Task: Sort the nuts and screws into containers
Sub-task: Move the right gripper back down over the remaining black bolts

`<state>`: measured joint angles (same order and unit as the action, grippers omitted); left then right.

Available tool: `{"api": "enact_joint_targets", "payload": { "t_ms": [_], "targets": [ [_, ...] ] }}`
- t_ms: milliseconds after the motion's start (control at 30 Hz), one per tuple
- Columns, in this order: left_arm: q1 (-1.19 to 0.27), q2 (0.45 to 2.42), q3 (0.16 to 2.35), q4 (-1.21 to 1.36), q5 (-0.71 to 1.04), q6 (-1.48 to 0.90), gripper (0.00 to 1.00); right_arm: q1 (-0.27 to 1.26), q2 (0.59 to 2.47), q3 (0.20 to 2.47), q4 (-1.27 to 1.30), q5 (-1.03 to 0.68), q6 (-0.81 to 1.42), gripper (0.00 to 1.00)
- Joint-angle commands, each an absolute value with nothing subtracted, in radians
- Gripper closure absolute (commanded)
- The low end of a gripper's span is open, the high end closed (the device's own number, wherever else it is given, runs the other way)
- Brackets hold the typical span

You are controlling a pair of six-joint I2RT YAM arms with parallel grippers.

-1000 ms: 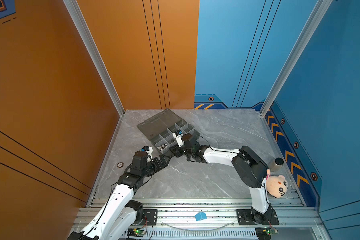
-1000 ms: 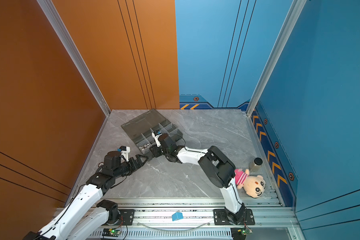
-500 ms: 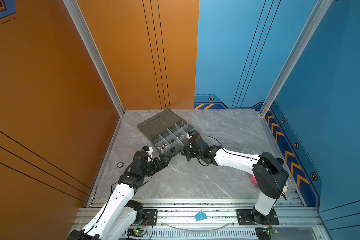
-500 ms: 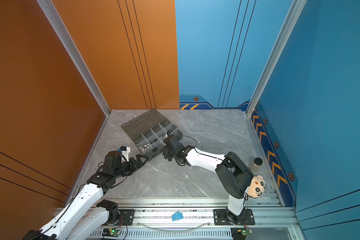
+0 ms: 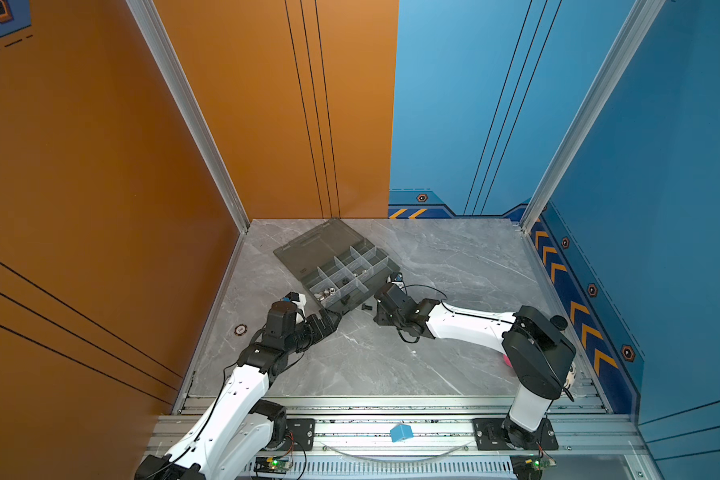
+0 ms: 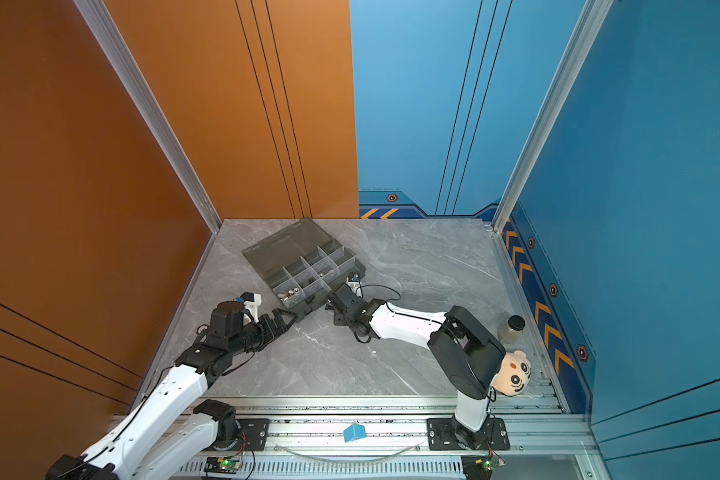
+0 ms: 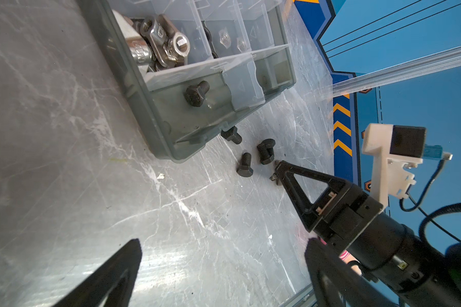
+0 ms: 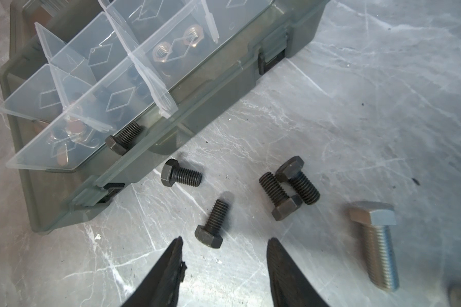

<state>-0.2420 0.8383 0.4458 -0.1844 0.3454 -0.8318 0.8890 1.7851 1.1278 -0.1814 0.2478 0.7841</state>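
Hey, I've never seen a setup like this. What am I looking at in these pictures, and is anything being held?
Two white robot arms work at a marble table. Two pictures look down from above; the other two come from cameras on the arms' wrists. A grey organizer box lies open, with silver nuts in one compartment and a black screw in another. Beside it, four loose black screws and a silver bolt lie on the table. The left gripper and the right gripper are both open and hold nothing; the right one is close to the loose screws.
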Motion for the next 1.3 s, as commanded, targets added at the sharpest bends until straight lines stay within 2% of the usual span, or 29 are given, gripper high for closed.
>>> {"api": "enact_joint_targets", "payload": {
  "t_ms": [0,400,933,1267],
  "targets": [
    [-0.239,0.845,0.444,-0.16,0.357,-0.831,0.02,0.886,1.808,1.11,-0.173,0.256,0.831,0.46],
    [-0.241,0.866,0.444,-0.139,0.366,-0.831,0.02,0.886,1.874,1.111,-0.112,0.181,0.893,0.44],
    [-0.242,0.874,0.439,-0.13,0.366,-0.831,0.02,0.911,1.946,1.159,-0.152,0.198,0.868,0.43],
    [-0.242,0.875,0.435,-0.128,0.362,-0.833,0.02,0.913,1.982,1.171,-0.166,0.195,0.869,0.52]
  ]
}}
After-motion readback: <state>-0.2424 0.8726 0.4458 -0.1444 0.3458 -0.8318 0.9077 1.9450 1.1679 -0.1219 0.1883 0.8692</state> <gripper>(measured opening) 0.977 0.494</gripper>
